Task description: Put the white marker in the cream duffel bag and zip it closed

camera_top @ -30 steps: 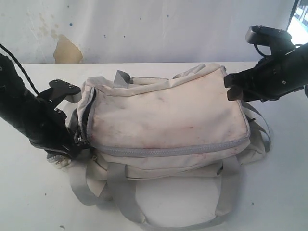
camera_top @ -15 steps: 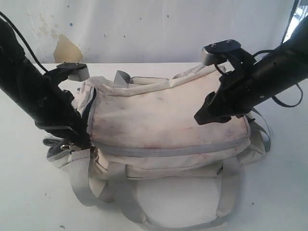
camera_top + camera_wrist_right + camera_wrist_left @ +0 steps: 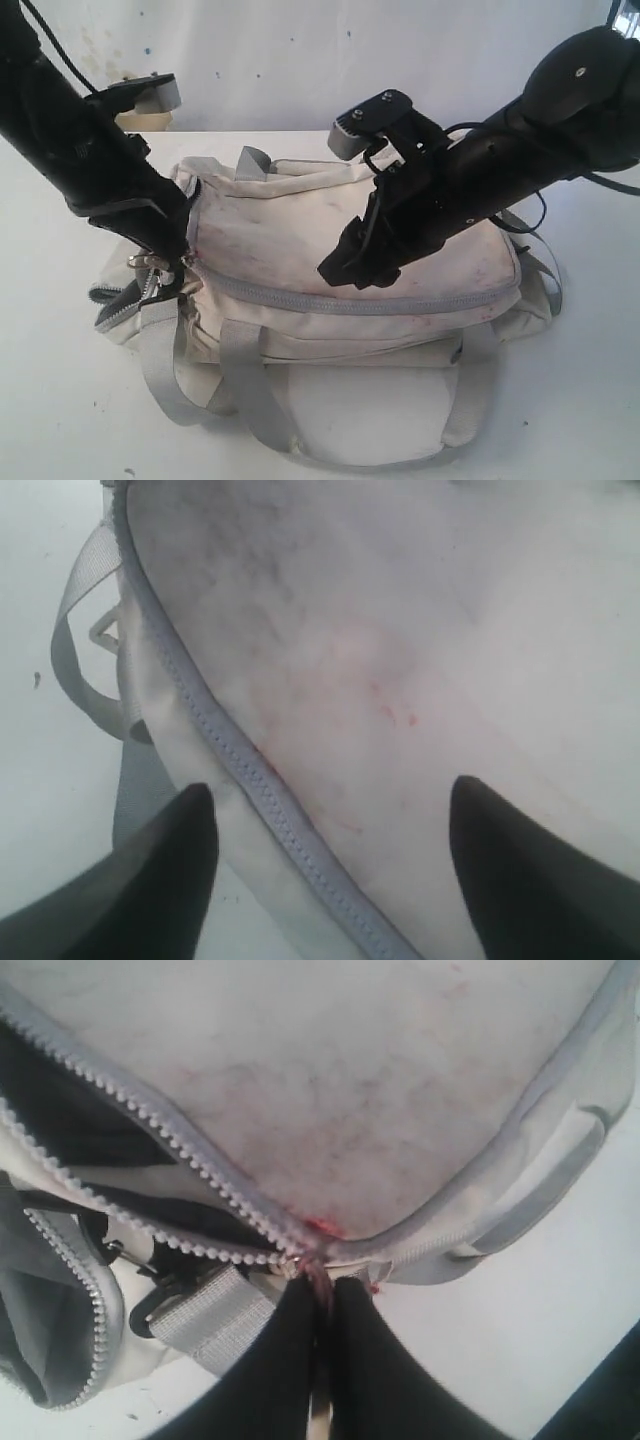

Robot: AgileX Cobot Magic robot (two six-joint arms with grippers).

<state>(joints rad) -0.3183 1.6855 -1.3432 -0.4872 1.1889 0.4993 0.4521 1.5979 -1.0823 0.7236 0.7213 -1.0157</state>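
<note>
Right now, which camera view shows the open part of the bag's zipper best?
The left wrist view: the open zipper crosses the frame, its two rows of teeth meeting just ahead of the left gripper. The exterior view shows only a short open piece beside the left arm. The right wrist view shows only a closed stretch.

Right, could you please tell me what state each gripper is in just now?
Left gripper: closed, pinching the zip pull of the bag.
Right gripper: open over the bag, holding nothing.
</note>
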